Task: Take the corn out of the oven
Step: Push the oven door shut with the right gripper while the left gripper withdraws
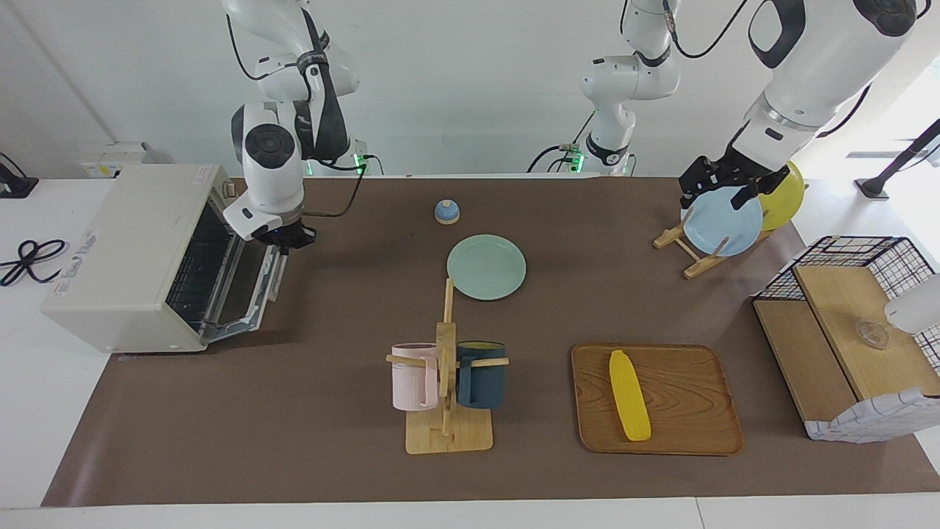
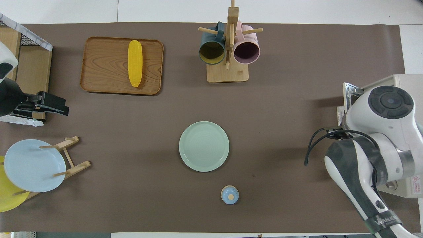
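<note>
The yellow corn (image 1: 629, 395) (image 2: 135, 62) lies lengthwise on a wooden tray (image 1: 690, 400) (image 2: 99, 66) toward the left arm's end of the table. The cream-white oven (image 1: 132, 242) (image 2: 408, 81) stands at the right arm's end, its door (image 1: 246, 294) tilted about halfway up. My right gripper (image 1: 288, 237) is shut and sits against the door's upper edge; whether it grips the handle does not show. My left gripper (image 1: 716, 191) (image 2: 62, 107) hangs open and empty over the plate rack, well away from the corn.
A wooden mug rack (image 1: 446, 411) holds a pink and a dark blue mug. A green plate (image 1: 486, 267) and a small blue bell (image 1: 446, 211) sit mid-table. A plate rack carries a light blue plate (image 1: 723, 220) and a yellow one (image 1: 784, 195). A wire basket with wooden boxes (image 1: 852, 330) stands beside the tray.
</note>
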You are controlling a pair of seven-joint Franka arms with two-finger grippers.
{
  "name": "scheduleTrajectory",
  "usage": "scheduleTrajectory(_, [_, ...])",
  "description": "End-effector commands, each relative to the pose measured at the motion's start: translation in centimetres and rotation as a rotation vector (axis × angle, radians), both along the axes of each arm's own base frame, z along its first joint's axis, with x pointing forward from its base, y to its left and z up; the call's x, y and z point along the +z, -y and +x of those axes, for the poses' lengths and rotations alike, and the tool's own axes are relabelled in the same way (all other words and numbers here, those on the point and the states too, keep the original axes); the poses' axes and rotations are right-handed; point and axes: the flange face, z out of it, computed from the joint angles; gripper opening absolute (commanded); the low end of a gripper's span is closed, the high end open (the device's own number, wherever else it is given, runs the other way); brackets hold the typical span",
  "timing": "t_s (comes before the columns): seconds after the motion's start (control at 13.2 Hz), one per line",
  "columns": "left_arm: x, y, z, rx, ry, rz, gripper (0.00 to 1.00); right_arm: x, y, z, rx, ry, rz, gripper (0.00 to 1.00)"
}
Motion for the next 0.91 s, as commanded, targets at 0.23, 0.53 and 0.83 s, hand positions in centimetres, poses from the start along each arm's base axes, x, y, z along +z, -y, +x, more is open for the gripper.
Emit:
scheduleTrajectory(0.23, [-0.6, 0.2, 0.5, -0.002, 0.108, 0.008, 1.0, 3.9, 6.4, -1.4, 0.073, -0.021, 0.011, 0.0])
scheduleTrajectory(0.53, [1.6, 0.0, 0.9, -0.02, 0.045, 0.059, 1.0, 5.8, 8.1, -1.5, 0.097, -0.024, 0.019, 0.0])
scheduleTrajectory(0.83, [1.4, -0.5, 1.1, -0.018, 0.061, 0.057, 1.0, 7.8, 7.9, -1.2, 0.107, -0.024, 0.032, 0.0])
